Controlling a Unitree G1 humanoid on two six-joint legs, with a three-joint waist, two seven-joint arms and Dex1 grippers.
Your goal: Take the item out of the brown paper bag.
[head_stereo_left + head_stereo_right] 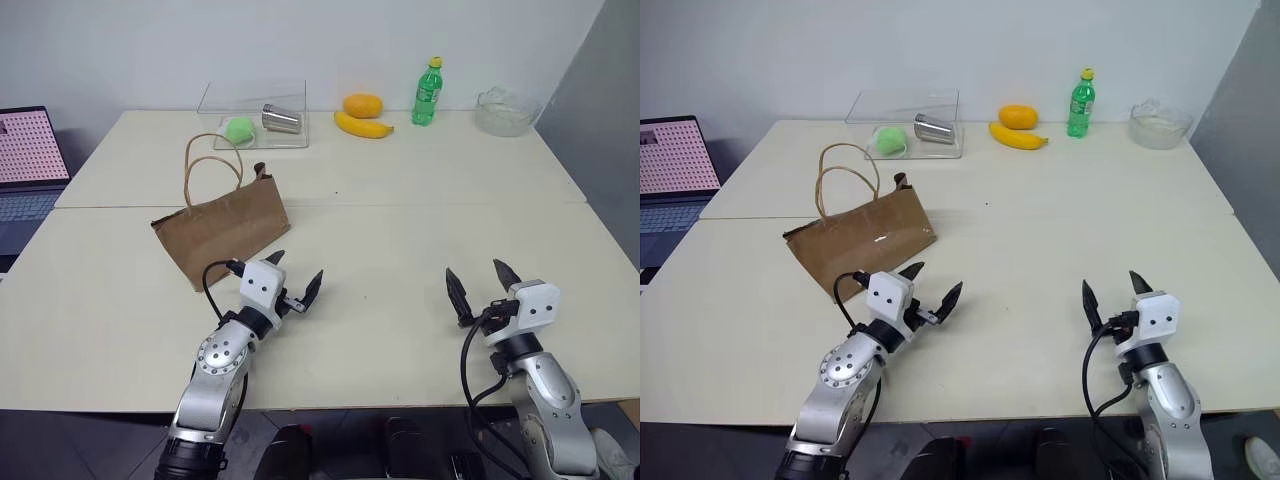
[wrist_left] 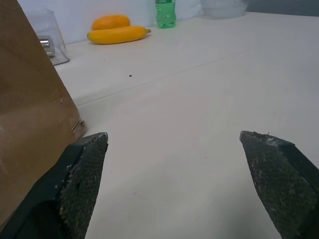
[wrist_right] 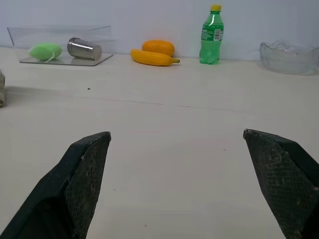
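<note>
- Two grippers hover low over the near part of the table (image 1: 420, 250), neither holding anything: the left gripper (image 1: 296, 277) has its black fingers spread wide, and the right gripper (image 1: 481, 282) is spread just as wide, well apart from every object.
- Just beyond the left gripper, touching nothing, the brown paper bag (image 1: 222, 226) stands upright with its two loop handles (image 1: 208, 160) arching upward; in the left wrist view its brown wall sits right beside one fingertip (image 2: 82, 174).
- Nothing of the item can be seen; judging by that, it is probably inside the bag, so the task looks barely begun. What remains is getting a gripper to the bag, opening or steadying it, and drawing the item out.
- Farther back stand a clear plastic box (image 1: 257, 118) holding a green ball (image 1: 240, 128) and a metal cup (image 1: 282, 118).
- Farthest off, along the wall, are a banana (image 1: 363, 125), an orange fruit (image 1: 362, 104), a green soda bottle (image 1: 428, 93) and a glass bowl (image 1: 506, 111).
</note>
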